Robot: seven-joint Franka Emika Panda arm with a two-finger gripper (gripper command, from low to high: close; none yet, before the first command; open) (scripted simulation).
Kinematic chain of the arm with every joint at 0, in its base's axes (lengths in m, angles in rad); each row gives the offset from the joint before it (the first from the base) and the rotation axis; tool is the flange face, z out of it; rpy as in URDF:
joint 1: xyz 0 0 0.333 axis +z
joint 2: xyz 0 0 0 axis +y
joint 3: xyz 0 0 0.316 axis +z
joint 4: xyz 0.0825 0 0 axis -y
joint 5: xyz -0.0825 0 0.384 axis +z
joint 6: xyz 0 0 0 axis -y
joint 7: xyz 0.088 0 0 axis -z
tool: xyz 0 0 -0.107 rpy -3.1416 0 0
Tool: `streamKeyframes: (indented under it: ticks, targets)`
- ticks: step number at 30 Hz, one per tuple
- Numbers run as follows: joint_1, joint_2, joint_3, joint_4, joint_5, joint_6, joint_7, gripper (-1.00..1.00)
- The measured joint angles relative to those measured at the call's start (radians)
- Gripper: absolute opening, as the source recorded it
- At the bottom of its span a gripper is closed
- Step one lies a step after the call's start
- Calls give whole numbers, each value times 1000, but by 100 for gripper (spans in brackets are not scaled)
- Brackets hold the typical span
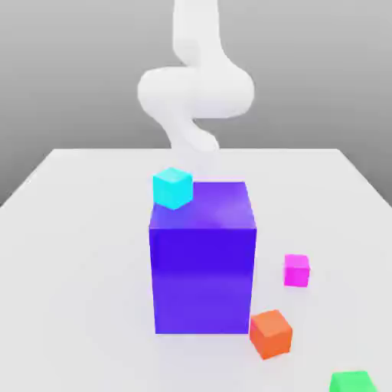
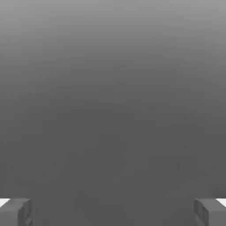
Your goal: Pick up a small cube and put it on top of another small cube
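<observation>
Because the magenta cube [image 1: 296,271] looks light, stiff and slightly slippery, I'd pinch opposite side faces squarely. It lies on the table [image 1: 84,253], toward the exterior view's right edge, well apart from my gripper [image 2: 113,212], whose fingers are spread and empty.

The blue-purple block [image 1: 203,279] looks smooth and glossy, perhaps plastic

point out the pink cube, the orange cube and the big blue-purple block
pink cube [image 1: 296,272]: exterior view, its front face
orange cube [image 1: 270,334]: exterior view, middle of the cube
blue-purple block [image 1: 202,280]: exterior view, its front face
</observation>
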Motion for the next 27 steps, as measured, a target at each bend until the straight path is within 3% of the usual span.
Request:
streamKeyframes:
  ticks: [18, 22, 27]
  targets:
    - [529, 619, 118, -599, 48, 532, -639, 0]
    - [557, 779, 113, -607, 5, 661, -646, 0]
    - [657, 960, 10, -577, -23, 810, -626, 0]
